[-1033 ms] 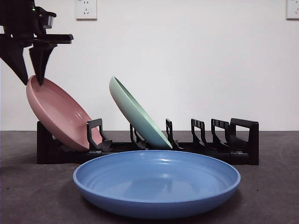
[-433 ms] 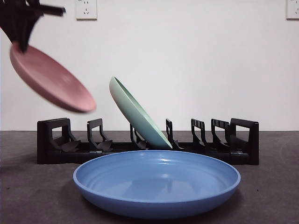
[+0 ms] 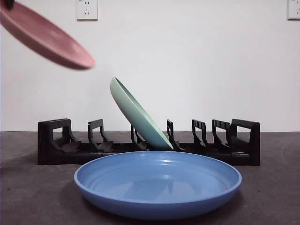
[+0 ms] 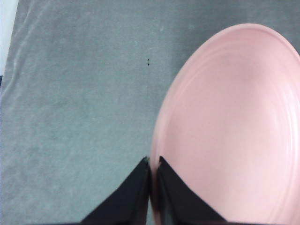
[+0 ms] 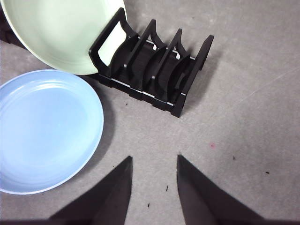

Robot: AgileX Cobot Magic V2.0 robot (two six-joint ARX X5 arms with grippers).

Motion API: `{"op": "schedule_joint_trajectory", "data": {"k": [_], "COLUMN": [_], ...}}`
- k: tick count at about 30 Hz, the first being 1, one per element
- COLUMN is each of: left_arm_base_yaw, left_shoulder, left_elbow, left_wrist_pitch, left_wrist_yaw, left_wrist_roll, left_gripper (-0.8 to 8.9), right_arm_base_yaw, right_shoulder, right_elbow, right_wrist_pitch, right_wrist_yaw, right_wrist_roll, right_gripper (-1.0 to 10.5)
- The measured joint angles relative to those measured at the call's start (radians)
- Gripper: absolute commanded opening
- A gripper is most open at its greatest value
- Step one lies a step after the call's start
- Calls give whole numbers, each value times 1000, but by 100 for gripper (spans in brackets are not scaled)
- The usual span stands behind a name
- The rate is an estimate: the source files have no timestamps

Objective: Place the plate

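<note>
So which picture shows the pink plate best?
The left wrist view: the pink plate fills about its right half, with the left gripper pinching its rim. The front view shows only its tilted, blurry edge up high. The right wrist view doesn't show it.

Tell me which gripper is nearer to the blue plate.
Right. The right gripper hovers open above the table just beside the blue plate. The left gripper is shut on the pink plate, held high above the rack's far end, away from the blue one.
</note>
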Motion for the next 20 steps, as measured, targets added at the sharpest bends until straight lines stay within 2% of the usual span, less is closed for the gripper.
{"op": "schedule_joint_trajectory", "data": {"k": [5,12,17,20], "left_arm_base_yaw": [-18,-25,-25,-25], "left_shoulder": [-170,-497,-700,-791], "left_elbow": [-152,-531,-782,-923], "left_wrist_pitch": [38,171,194,222], "left_wrist_yaw": [10,22,109,198], "left_wrist_roll": [-5,-69,-150,-218], "left_gripper": [10,10,10,10], "right_arm_base_yaw": [0,0,0,0], "right_shoulder": [-9,-13,-13,-13], "right_elbow": [0,0,0,0], "right_wrist_pitch": [0,0,0,0], "right_wrist_yaw": [0,0,0,0], "right_wrist_roll": [0,0,0,0], "right_gripper": [152,152,152,152]}}
